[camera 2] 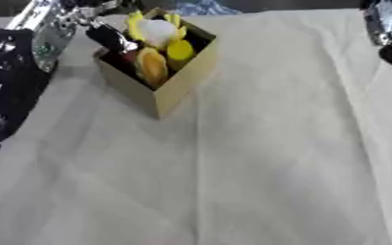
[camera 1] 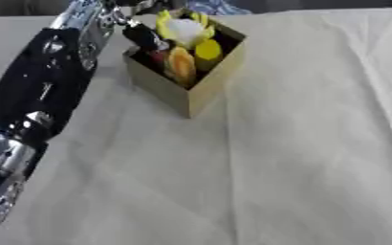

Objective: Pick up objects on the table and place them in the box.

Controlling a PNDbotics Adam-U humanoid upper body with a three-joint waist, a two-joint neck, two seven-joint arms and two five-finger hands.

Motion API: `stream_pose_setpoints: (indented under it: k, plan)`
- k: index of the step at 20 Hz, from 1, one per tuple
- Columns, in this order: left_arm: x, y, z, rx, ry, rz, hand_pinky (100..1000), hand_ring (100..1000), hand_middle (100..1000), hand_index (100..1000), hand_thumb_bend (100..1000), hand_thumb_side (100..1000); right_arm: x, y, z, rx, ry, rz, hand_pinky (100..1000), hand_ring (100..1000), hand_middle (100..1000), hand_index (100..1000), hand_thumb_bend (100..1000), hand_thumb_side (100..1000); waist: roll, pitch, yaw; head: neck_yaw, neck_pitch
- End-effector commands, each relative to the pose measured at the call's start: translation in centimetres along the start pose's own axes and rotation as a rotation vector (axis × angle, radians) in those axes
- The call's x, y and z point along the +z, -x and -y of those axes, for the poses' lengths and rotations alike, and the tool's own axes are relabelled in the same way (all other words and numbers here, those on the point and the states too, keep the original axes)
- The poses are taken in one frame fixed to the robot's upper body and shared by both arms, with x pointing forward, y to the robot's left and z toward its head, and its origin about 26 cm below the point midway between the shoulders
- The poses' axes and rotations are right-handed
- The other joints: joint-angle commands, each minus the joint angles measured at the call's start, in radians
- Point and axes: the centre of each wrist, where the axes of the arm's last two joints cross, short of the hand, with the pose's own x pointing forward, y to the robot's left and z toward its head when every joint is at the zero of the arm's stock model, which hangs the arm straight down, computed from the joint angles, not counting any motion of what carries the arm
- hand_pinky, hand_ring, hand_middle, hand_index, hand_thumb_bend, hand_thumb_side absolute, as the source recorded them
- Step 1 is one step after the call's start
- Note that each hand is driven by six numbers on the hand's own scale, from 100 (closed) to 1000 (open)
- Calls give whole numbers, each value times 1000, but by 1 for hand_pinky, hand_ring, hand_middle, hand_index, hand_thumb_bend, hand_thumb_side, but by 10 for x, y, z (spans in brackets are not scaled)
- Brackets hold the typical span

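A tan cardboard box (camera 1: 206,92) stands at the back of the table, left of centre. Inside it lie a white round thing with yellow leaves (camera 1: 185,27), a yellow piece (camera 1: 208,48), an orange oval piece (camera 1: 181,64) and a bit of something red (camera 1: 157,57). My left arm runs up the left side, and my left hand (camera 1: 141,35) is over the box's left rim, reaching inside beside the red and orange pieces. What it holds, if anything, is hidden. Of my right arm only a silver and black part (camera 2: 389,29) shows at the top right; its hand is out of view.
A pale, creased cloth (camera 1: 299,158) covers the table. My left forearm (camera 1: 40,86) lies over the table's left side. The table's far edge (camera 2: 275,11) runs just behind the box, with dark floor and something blue beyond it.
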Motion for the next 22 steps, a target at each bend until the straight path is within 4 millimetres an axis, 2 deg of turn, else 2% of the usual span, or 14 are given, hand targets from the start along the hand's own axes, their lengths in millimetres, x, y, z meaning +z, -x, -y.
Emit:
stream_pose_setpoints:
  k: [1,4,8,16,19,22]
  plan:
    - [8,19,-22,30,13,-14,861,838,835,910,633,499,-2,-4,7,13,14,16,947,735,670,812,100,509,0,-31,4,-11,11]
    - [12,26,-26,50,47,-16,862,837,833,913,656,472,0,-3,6,10,20,9,948,733,668,811,100,511,2,-38,9,-20,18]
    - [21,37,-33,37,60,-27,850,804,782,859,616,426,2,-2,6,9,26,1,948,733,668,811,100,512,3,-42,22,-28,27]
    - [78,111,-30,59,126,-166,848,800,776,858,636,428,6,0,9,28,38,-14,948,731,667,809,100,513,5,-41,53,-50,36]
    - [93,128,-24,68,148,-232,850,806,786,872,650,420,6,0,9,28,42,-14,948,732,667,809,100,513,2,-41,55,-50,33]
    - [98,138,-15,87,169,-289,849,809,793,885,658,431,6,0,9,27,50,-11,948,732,667,809,100,511,-5,-39,53,-43,25]
